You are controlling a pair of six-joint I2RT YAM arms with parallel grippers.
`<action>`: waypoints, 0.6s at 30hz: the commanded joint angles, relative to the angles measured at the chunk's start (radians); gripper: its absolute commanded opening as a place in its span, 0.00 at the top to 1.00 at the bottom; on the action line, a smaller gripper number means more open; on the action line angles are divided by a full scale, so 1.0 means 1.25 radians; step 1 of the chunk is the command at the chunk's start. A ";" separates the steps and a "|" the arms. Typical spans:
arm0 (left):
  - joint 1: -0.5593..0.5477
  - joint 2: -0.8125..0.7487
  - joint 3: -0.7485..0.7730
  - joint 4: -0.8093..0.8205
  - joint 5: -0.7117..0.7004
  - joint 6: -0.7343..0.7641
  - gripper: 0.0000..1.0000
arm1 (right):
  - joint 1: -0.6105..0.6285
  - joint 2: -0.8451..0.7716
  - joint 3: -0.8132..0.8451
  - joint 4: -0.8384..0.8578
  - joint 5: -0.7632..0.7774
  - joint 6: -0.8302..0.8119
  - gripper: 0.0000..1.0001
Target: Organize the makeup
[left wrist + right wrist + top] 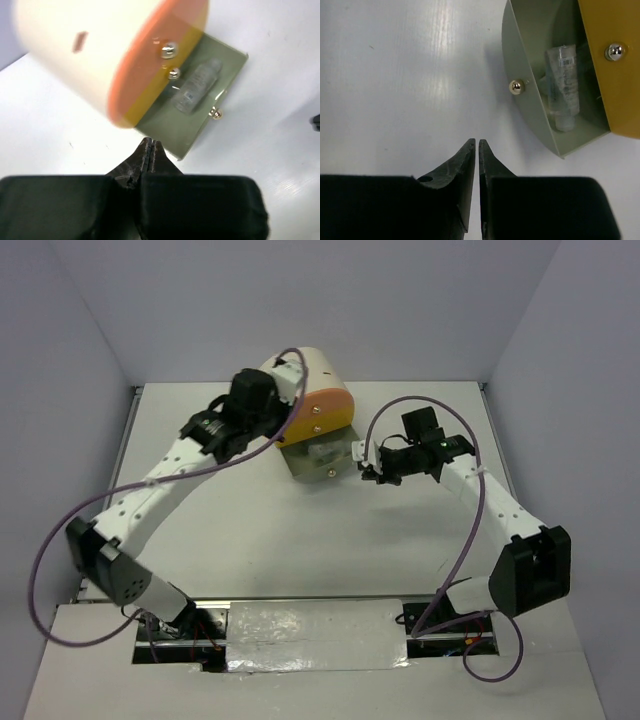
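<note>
Right wrist view shows the right fingers [463, 162] pressed together over the white surface [395, 75], with the clear little plastic bottle [563, 90] lying ahead and to their right inside the open grey-green drawer [512, 50] of the cream cylindrical unit [65, 55], whose drawer corner sits just ahead of the left fingers [141, 156], also pressed together.

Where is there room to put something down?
The table is bare between the open drawer and the near edge. Crowded at the back: cream unit, bottle in the drawer, left gripper and right gripper close by.
</note>
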 commanded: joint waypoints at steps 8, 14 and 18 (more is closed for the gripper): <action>0.051 -0.355 -0.357 0.159 0.003 -0.200 0.96 | 0.110 0.167 0.125 0.267 0.249 0.145 0.81; 0.057 -0.493 -0.464 0.179 -0.047 -0.265 0.89 | 0.149 0.297 0.214 0.303 0.315 0.212 0.79; 0.058 -0.530 -0.482 0.154 -0.062 -0.281 0.89 | 0.159 0.357 0.265 0.297 0.329 0.199 0.77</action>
